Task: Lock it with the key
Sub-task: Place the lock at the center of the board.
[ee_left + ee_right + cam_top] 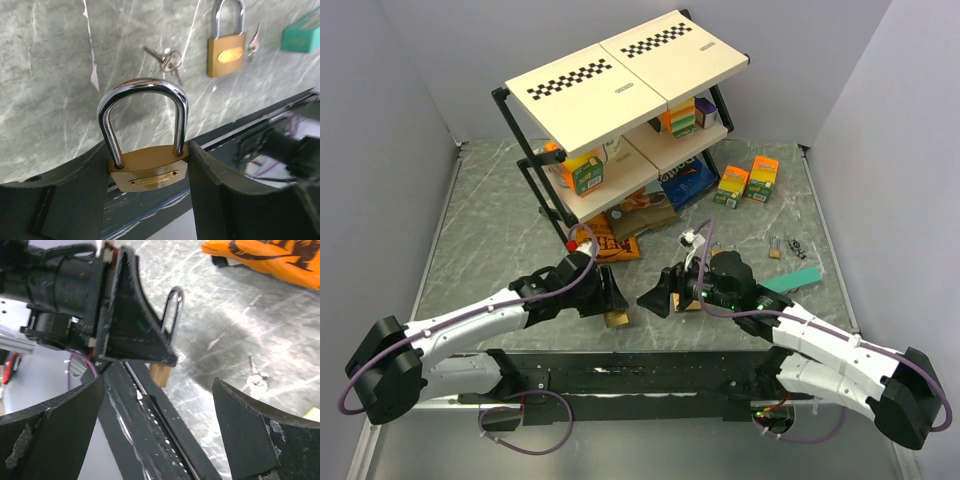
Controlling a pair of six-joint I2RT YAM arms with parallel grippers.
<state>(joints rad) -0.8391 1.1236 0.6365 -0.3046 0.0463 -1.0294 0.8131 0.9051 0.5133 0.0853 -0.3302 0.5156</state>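
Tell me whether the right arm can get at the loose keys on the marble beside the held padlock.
Probably yes. The right gripper is open, and the keys lie bare on the table just ahead of it. The left gripper, shut on the padlock, sits off to one side, not over them.

Grey walls (380, 100), marbled tabletop (490, 230) w/ two-tier shelf rack (620, 100).

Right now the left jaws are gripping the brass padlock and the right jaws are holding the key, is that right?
Not quite. The left jaws do grip the brass padlock, but the right jaws are open and hold nothing; the keys lie on the table. The right wrist view shows it.
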